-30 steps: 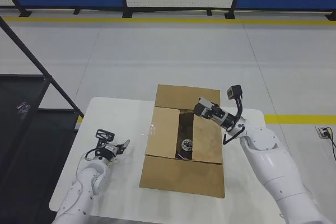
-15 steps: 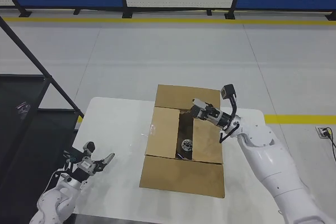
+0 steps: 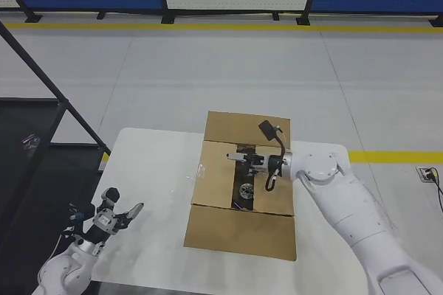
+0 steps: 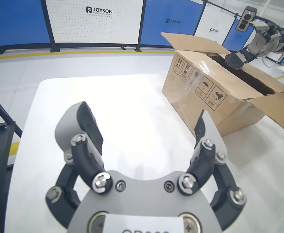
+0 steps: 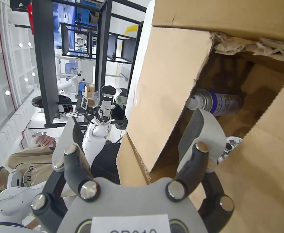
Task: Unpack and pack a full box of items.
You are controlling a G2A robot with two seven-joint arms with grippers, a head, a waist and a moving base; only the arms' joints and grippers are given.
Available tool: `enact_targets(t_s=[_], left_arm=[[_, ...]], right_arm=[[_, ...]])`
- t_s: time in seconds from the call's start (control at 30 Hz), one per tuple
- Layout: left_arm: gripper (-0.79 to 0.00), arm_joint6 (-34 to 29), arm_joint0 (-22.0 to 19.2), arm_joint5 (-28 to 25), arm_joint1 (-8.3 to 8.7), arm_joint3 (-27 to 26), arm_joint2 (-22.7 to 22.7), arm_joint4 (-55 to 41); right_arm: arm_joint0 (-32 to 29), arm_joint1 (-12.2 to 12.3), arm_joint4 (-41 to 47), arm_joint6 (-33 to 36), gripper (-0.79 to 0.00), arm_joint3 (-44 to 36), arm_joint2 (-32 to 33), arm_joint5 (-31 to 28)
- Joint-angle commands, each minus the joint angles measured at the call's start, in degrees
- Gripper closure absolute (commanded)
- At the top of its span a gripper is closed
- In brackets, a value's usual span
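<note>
You have glossy white arms (image 3: 347, 206), black cabling (image 3: 269, 183).
Left gripper (image 4: 143, 111): grey plate, ribbed black pads (image 4: 90, 124), silver screws, white label.

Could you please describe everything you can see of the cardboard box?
Brown cardboard box, black handling symbols on one side, upright on the white table. Its end flaps are folded open; the two long flaps lie nearly shut, leaving a dark slot that shows a spray can inside. The open right gripper straddles one flap's edge.
</note>
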Motion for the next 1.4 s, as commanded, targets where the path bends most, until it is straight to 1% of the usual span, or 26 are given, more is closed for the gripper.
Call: enact_targets(t_s=[0.0, 0.2, 0.33, 0.6, 0.73, 0.93, 1.13, 1.37], left_arm=[[-0.785, -0.2, 0.0, 0.0, 0.06, -0.3, 0.1, 0.0], [-0.785, 0.3, 0.6, -0.6, 0.29, -1.4, 0.1, 0.0], [-0.785, 0.7, 1.1, -0.7, 0.46, -1.9, -0.2, -0.1], [-0.785, 1.3, 1.4, -3.0, 0.77, -3.4, 0.2, -0.1], [-0.785, 1.4, 1.9, -3.1, 0.85, -5.7, 1.1, 1.4], [-0.785, 1.0, 3.2, -1.7, 0.82, -9.9, 2.6, 2.7], [-0.785, 0.0, 4.0, -0.6, 0.80, -13.8, 4.4, 4.5], [-0.785, -2.1, 6.1, 4.5, 0.70, -20.4, 6.6, 9.4]], right_arm=[[0.7, -0.6, 0.8, 0.4, -0.785, 0.8, -0.8, 0.7], [3.7, -2.9, 2.2, 1.2, -0.785, 5.4, -3.7, 4.6], [5.6, -4.4, 2.7, 2.3, -0.785, 8.8, -5.3, 5.6], [8.0, -7.1, 4.4, 3.1, -0.785, 14.0, -7.1, 4.2], [8.5, -8.1, 7.8, 4.0, -0.785, 16.7, -6.5, 2.2], [9.4, -8.7, 12.7, 7.2, -0.785, 19.8, -4.4, -1.4], [10.0, -9.4, 15.8, 7.6, -0.785, 20.8, -3.0, -2.4], [10.7, -10.7, 17.7, 6.3, -0.785, 20.4, -2.6, -2.1]])
